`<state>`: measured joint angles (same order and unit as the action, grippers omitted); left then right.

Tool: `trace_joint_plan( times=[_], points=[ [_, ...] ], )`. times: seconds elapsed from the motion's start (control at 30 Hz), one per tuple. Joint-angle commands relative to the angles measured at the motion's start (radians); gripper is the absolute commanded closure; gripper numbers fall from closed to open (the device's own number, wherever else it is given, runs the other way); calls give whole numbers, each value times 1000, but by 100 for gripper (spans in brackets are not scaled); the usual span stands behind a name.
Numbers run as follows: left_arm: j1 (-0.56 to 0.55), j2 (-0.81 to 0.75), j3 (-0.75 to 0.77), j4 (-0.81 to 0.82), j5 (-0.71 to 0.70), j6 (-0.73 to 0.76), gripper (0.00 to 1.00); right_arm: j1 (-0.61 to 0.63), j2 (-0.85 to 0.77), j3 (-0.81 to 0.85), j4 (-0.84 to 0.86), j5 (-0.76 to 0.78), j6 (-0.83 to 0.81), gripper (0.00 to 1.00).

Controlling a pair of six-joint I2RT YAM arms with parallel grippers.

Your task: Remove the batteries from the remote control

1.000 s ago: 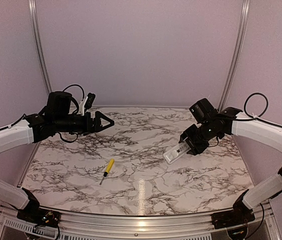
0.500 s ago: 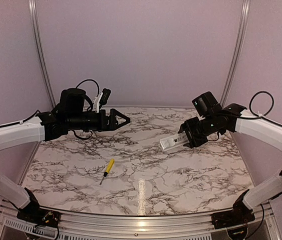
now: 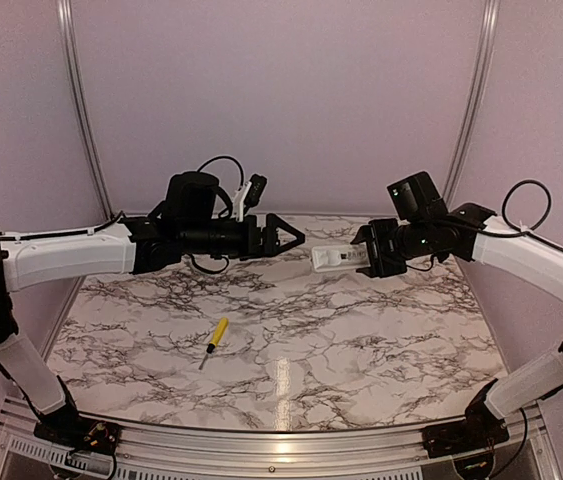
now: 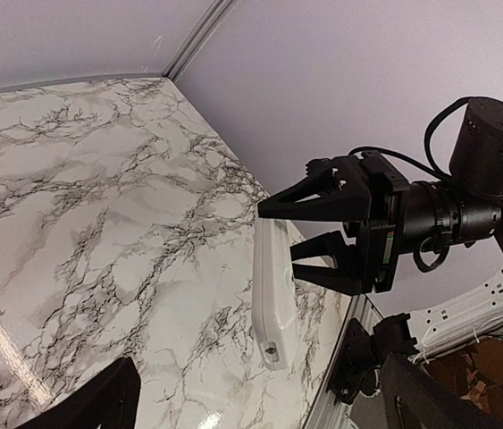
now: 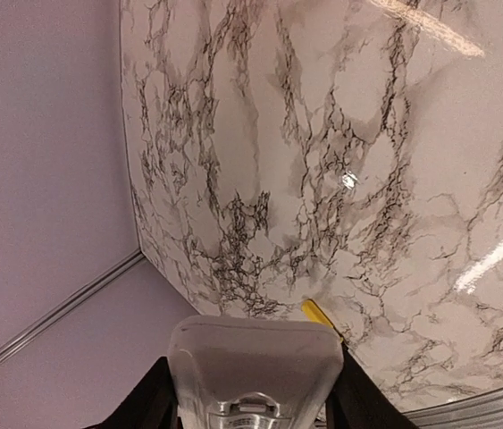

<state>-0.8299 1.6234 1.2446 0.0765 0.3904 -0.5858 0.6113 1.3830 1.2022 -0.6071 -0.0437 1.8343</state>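
My right gripper [image 3: 365, 264] is shut on one end of the white remote control [image 3: 329, 259] and holds it level in the air above the back of the table, its free end pointing left. My left gripper [image 3: 296, 240] is open and empty, a short way left of that free end and facing it. In the left wrist view the remote [image 4: 272, 290] hangs beyond my own spread fingers [image 4: 99, 402], with the right gripper [image 4: 322, 231] holding it. In the right wrist view the remote [image 5: 255, 362] fills the gap between the fingers [image 5: 148, 407]. The batteries are hidden.
A yellow-handled screwdriver [image 3: 216, 338] lies on the marble table [image 3: 361, 350] left of centre, below both grippers; its handle also shows in the right wrist view [image 5: 318, 315]. Purple walls close in the back and sides.
My left arm has swung right towards the centre, up to the remote's free end. My right arm has raised the remote, carried it towards the back and levelled it.
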Motion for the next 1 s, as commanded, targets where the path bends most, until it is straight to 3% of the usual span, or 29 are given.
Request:
trace_joint_plan(
  times=[0.0,0.4,0.77,0.97],
  points=[
    [-19,75,89,36,19,-26,2,-4,-9,58,61,-3,51,100],
    [-58,234,257,8,62,-38,8,-4,8,85,107,-15,78,100],
    [-60,293,329,1,69,-53,41,-4,4,68,132,-33,75,100],
    [-60,299,335,-22,80,-52,43,-4,5,73,132,-32,59,100]
  ],
)
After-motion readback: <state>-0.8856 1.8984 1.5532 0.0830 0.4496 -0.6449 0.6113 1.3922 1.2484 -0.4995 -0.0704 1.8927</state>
